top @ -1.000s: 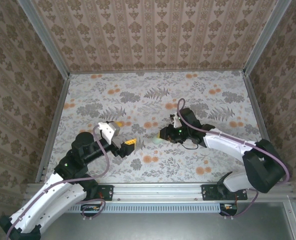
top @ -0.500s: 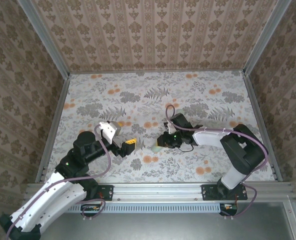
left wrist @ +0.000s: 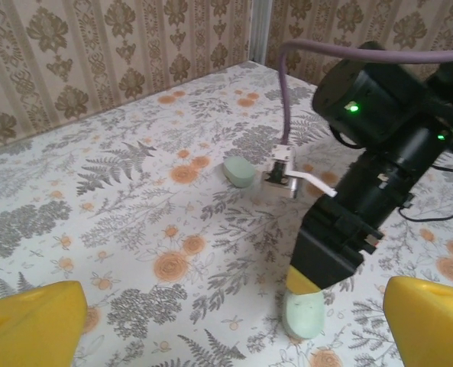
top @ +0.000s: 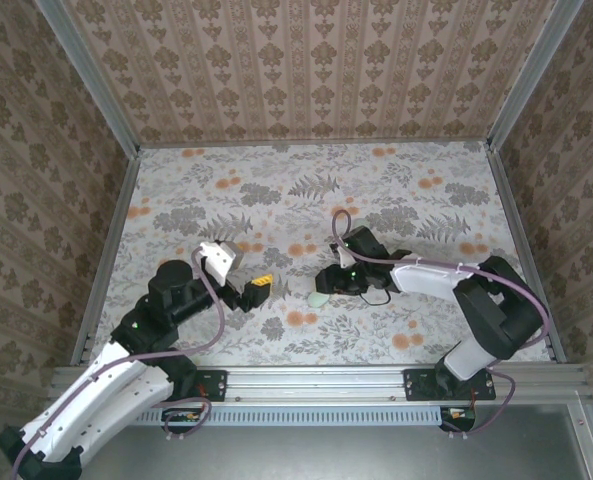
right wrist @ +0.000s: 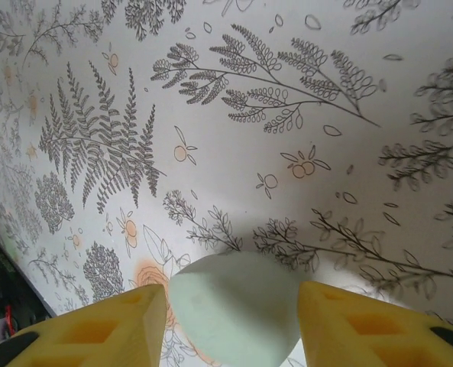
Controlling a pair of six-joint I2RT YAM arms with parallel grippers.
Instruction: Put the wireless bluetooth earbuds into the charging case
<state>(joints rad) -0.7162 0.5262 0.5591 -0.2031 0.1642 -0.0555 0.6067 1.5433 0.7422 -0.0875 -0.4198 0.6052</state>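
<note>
Floral tabletop (top: 276, 190) leaves room around right tool (top: 326, 284) down at charging case (right wrist: 234, 306); left tool (top: 256, 291) gapes wide.

Upper half of the tabletop (top: 276, 180) lies wide open; mid-frame is tight, right gripper (top: 322, 289) down over the mint charging case (top: 318, 298), left gripper (top: 256, 290) near its left.

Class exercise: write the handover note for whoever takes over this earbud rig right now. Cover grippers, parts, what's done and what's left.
Left gripper: open, empty, above the table.
Right gripper: down at the table, fingers flanking a mint-green rounded piece; I cannot tell whether it is gripped.
A second mint-green piece lies apart on the table.
Done: nothing visibly inserted yet.
Left: work out which piece is the case, secure it, then seat the earbuds.
</note>
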